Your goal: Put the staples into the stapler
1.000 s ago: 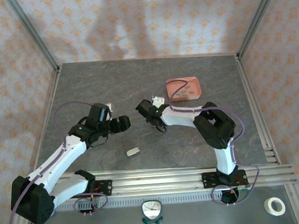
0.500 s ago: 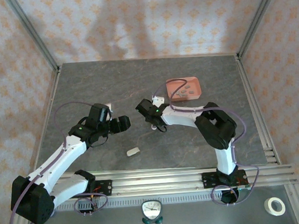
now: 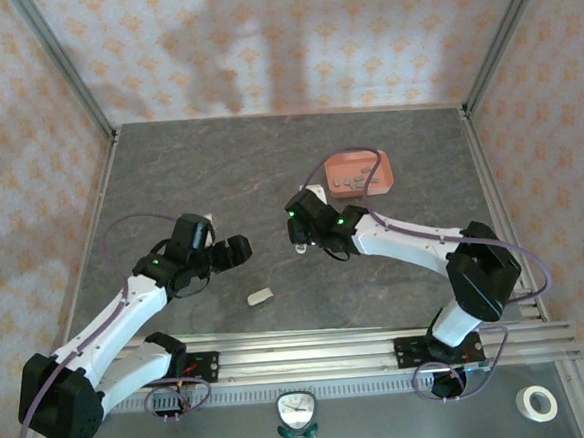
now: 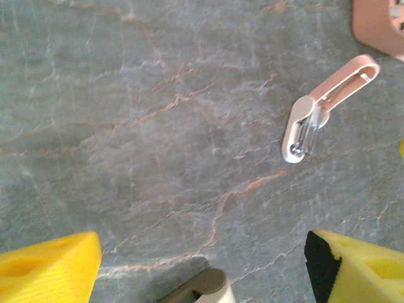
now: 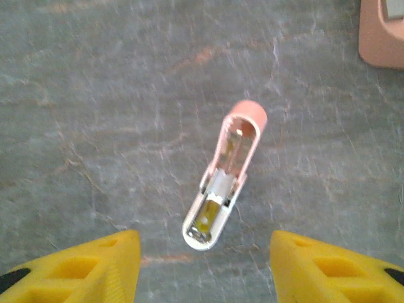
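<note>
The stapler (image 5: pixel 222 183) lies swung open on the grey table, its white half towards me and its pink half pointing at the tray. It also shows beyond the left gripper (image 4: pixel 306 126) and as a white bit beside the right wrist (image 3: pixel 311 191). My right gripper (image 5: pixel 203 252) hovers over its white end, open, the yellow fingers (image 5: pixel 95 265) wide on either side and touching nothing. The staples (image 3: pixel 355 182) are small grey strips in the salmon-pink tray (image 3: pixel 381 173). My left gripper (image 3: pixel 236 251) is open and empty, left of the stapler.
A small white-beige piece (image 3: pixel 259 296) lies on the table below the left gripper and shows between its fingers (image 4: pixel 205 287). The tray's corner (image 5: pixel 385 38) sits just past the stapler. A tape roll (image 3: pixel 535 402) and a timer (image 3: pixel 297 409) lie beyond the front rail.
The right gripper has gone from nearly shut to open. Its wrist shifted a little right and its elbow swung out to the right. The left gripper slid slightly nearer.
</note>
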